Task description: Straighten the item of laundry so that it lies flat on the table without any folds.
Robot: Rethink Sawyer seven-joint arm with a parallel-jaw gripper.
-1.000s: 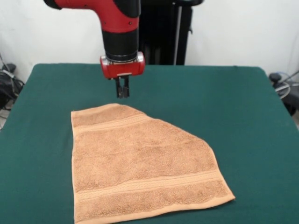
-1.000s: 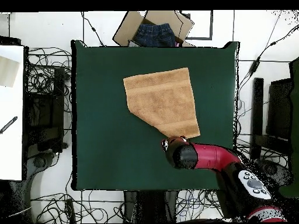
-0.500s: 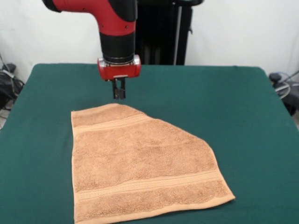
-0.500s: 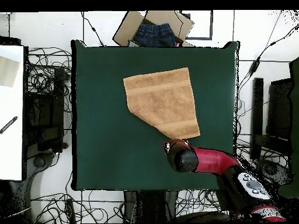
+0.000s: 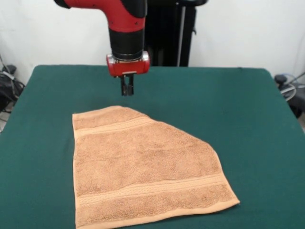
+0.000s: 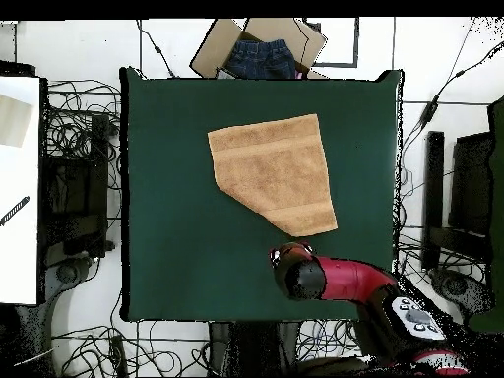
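The item of laundry (image 5: 143, 167) is an orange-tan towel lying on the green table (image 5: 238, 109), nearer the front left. Its far right corner looks folded under, which leaves a slanted edge there. Band stripes run near its far and near edges. My gripper (image 5: 127, 91) hangs above bare table just beyond the towel's far edge, shut, with nothing in it and not touching the cloth. From overhead, the towel (image 6: 276, 172) lies right of centre, and the red arm (image 6: 300, 274) covers the gripper just below the towel's lower corner.
A cardboard box holding blue jeans (image 6: 261, 49) sits past the table's far edge in the overhead view. Cables ring the table on the floor. A white surface (image 6: 20, 187) stands to the left. Wide green felt (image 6: 172, 226) lies left of the towel.
The gripper has drawn back from the towel's far edge toward the robot's side and shifted slightly right in the front view. The towel has not moved.
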